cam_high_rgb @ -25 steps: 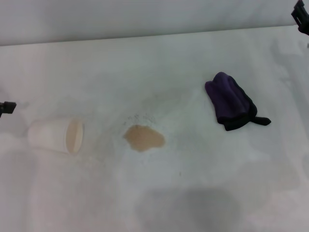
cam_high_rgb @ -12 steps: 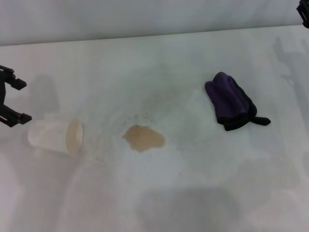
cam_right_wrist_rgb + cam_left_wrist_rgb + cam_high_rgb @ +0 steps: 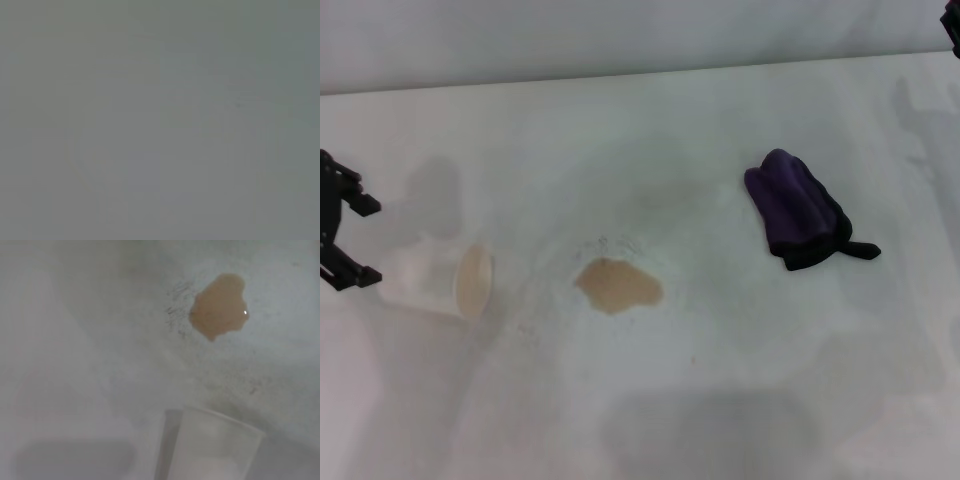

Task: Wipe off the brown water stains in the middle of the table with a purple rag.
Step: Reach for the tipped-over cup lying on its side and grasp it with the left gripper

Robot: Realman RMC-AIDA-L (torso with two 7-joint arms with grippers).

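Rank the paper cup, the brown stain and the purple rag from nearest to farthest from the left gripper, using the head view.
From the left gripper at the table's left edge:
1. Paper cup, lying on its side right beside it.
2. Brown stain, mid-table.
3. Purple rag, far right.

black left hand (image 3: 362, 237), angular two-pronged fingers (image 3: 365, 205)

There are no words, numbers, labels or signs to read here; the cup (image 3: 438, 280) has a plain side; the rag (image 3: 798, 208) shows no tag with letters; the table (image 3: 670, 400) has only smudges on it.
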